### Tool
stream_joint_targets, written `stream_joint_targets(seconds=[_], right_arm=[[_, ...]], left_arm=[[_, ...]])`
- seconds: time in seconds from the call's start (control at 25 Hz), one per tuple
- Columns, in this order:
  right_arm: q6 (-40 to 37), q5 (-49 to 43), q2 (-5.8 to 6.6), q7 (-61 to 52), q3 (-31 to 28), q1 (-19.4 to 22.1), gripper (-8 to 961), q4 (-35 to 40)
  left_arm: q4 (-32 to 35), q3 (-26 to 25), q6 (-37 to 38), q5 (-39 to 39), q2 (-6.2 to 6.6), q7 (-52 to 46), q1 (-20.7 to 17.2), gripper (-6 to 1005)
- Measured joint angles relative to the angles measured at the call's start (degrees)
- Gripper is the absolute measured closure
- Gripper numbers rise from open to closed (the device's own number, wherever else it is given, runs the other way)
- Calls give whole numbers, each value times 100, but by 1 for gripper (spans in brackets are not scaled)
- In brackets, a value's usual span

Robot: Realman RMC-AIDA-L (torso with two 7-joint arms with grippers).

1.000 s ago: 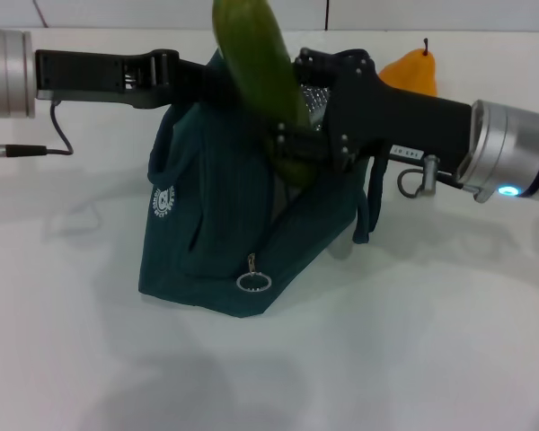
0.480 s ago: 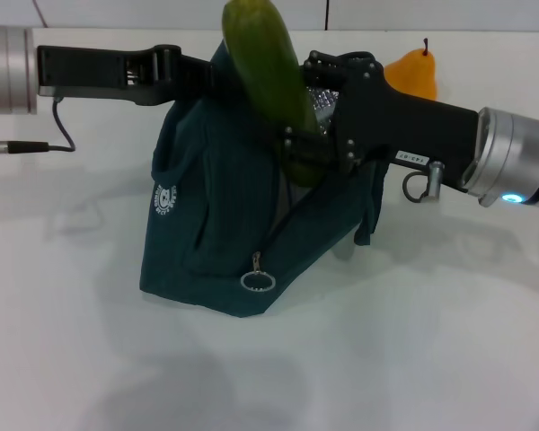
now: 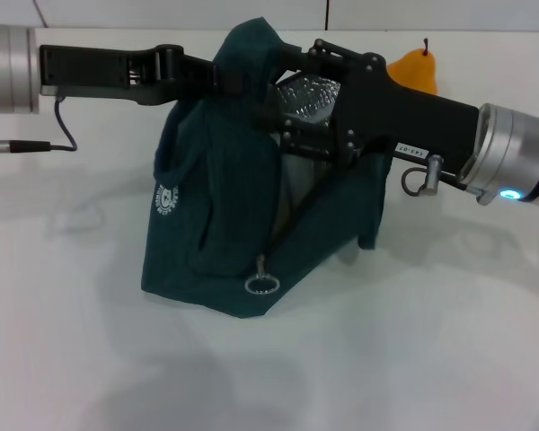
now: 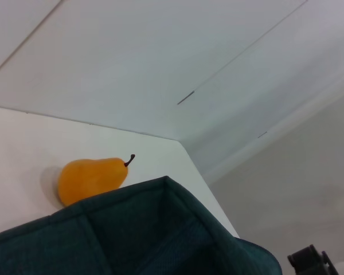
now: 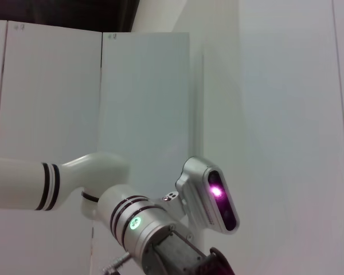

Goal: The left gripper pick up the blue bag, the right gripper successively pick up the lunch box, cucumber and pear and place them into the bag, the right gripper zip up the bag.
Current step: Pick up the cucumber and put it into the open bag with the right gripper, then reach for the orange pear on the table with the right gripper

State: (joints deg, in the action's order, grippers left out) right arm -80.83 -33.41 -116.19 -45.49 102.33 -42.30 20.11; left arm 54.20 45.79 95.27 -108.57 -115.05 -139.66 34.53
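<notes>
Behind bag (image 3: 225,197), pear (image 4: 92,177), wrist-clear

**Black tools on silver-cuffed arms**

The left tool (image 3: 211,76) is a long matt-black housing on a brushed silver cuff with a green light and a thin black cable. The right tool (image 3: 292,112) is black too, with screws, a small white label, a metal ring and a blue-lit silver cuff.

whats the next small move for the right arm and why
Probably draw the right gripper back out of the bag and head for the pear. No cucumber shows anywhere, the pear lies on the table behind the bag, and the left gripper holds the bag's top up.
</notes>
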Motion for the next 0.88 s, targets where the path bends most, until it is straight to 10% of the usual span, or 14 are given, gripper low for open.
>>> stream_joint_targets(seconds=[0.48, 0.88], right_arm=[[-575, 754, 59, -13, -1078, 1053, 240, 138], [973, 740, 117, -23, -1970, 1421, 242, 64]], left_arm=[[21, -26, 16, 11, 7, -1, -65, 953], [-9, -27, 27, 12, -14, 0, -68, 953]])
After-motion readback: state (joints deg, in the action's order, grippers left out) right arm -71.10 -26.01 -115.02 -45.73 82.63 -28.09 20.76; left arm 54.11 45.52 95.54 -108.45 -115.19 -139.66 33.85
